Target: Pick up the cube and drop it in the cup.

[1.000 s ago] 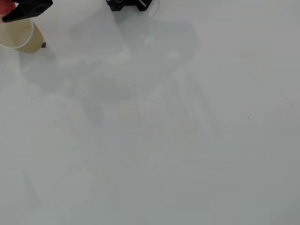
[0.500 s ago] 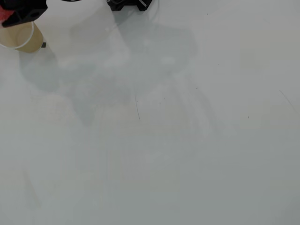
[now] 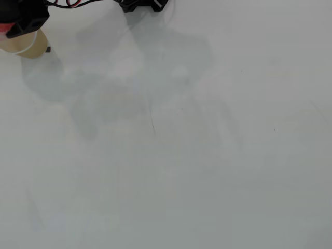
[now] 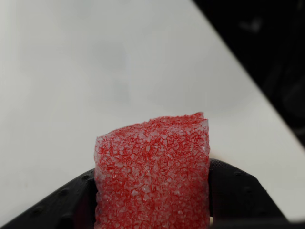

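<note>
In the overhead view the tan cup [image 3: 30, 46] stands at the far top-left corner, its opening largely covered by my black gripper [image 3: 10, 28]. A sliver of the red cube [image 3: 4, 26] shows at the gripper's tip by the left image edge, above the cup's rim area. In the wrist view the speckled red cube [image 4: 152, 171] fills the lower middle, pinched between the two black fingers [image 4: 238, 191] of my gripper [image 4: 152, 200], which is shut on it. The cup does not show in the wrist view.
The arm's black base [image 3: 142, 4] sits at the top edge with red wires beside it. A small dark mark [image 3: 48, 50] lies right of the cup. The white table [image 3: 181, 155] ends at a dark edge [image 4: 267, 62] in the wrist view.
The gripper with the cube has come down and slightly left, covering more of the cup's opening. The arm's shadow shifted left too.
</note>
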You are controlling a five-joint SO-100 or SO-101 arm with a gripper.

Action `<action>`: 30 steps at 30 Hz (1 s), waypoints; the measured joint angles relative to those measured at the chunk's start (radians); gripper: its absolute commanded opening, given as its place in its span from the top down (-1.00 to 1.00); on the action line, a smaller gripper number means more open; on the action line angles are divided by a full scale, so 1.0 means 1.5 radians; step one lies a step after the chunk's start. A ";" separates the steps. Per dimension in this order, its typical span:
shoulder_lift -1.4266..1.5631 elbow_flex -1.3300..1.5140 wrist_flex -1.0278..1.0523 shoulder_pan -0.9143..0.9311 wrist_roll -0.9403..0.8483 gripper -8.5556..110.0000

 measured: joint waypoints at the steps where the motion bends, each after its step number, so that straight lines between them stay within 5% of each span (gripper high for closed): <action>1: 0.000 0.000 0.009 -0.001 -0.003 0.73; 30: 0.000 0.000 0.057 -0.001 -0.009 0.60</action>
